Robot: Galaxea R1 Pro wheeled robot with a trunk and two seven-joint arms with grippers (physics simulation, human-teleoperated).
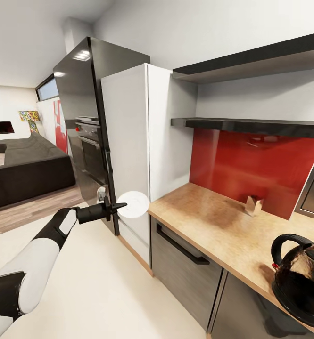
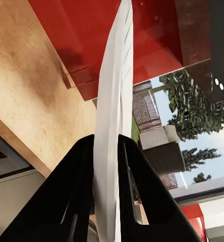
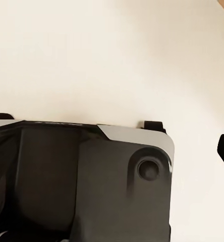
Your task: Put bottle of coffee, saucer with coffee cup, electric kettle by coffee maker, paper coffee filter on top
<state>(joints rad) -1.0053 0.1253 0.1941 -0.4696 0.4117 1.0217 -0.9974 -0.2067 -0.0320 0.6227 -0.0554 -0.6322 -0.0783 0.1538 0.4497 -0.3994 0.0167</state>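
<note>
**Saucer held out short of the counter**

The left gripper (image 1: pixel 115 207) is pinching the saucer (image 1: pixel 133 204) by its rim, fingers (image 2: pixel 81 186) pressed against both faces, out over the floor beside the countertop (image 1: pixel 213 221). The white fridge (image 1: pixel 143 141) is standing just behind it. The electric kettle (image 1: pixel 301 282) is sitting at the near right of the countertop. Whether the right gripper is open or closed cannot be told.

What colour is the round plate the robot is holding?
White. The saucer, pinched in the left end effector, shows best in the head view.
</note>
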